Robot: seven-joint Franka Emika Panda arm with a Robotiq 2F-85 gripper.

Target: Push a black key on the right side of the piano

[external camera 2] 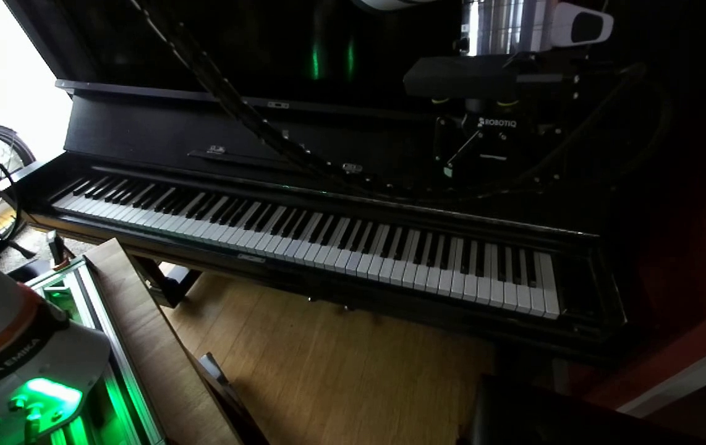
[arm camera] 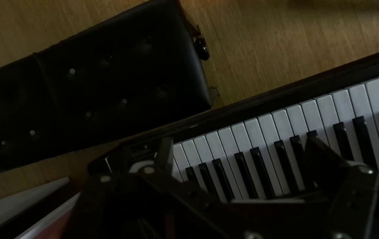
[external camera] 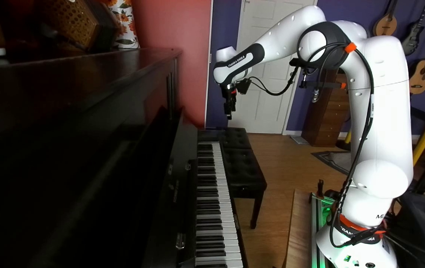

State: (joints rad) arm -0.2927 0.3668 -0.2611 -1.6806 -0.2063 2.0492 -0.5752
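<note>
Upright piano in dark glossy wood (external camera: 86, 149): shown in both exterior views, filling the left of the frame in an exterior view. White jointed robot arm (external camera: 387, 111): stands at the right of that same frame and reaches over to upper centre, above the piano's far end. Black tufted padded bench (arm camera: 126, 73): takes up the upper left of the wrist view, near the piano's front edge; keep your line of descent clear of it. Long row of white and black keys (external camera 2: 328, 247): crosses the middle of the frame in an exterior view; its right end, at frame right, is your working zone. Black two-fingered Robotiq gripper (arm camera: 241, 144): fingers (arm camera: 325, 166) spread wide, nothing held, tips well above the keys. Spread like this, they would probably come down on two separate spots; bring them together first so that you present a single narrow point. Narrow glossy black key (arm camera: 246, 176): lower centre of the wrist view, judged a sound target, since it shows between the fingers with little obstruction. Centre your joined tips over its front half, away from the white neighbours. Lower straight down, slowly and without sideways drift, expect light resistance, stop as the key bottoms out, then lift vertically.
</note>
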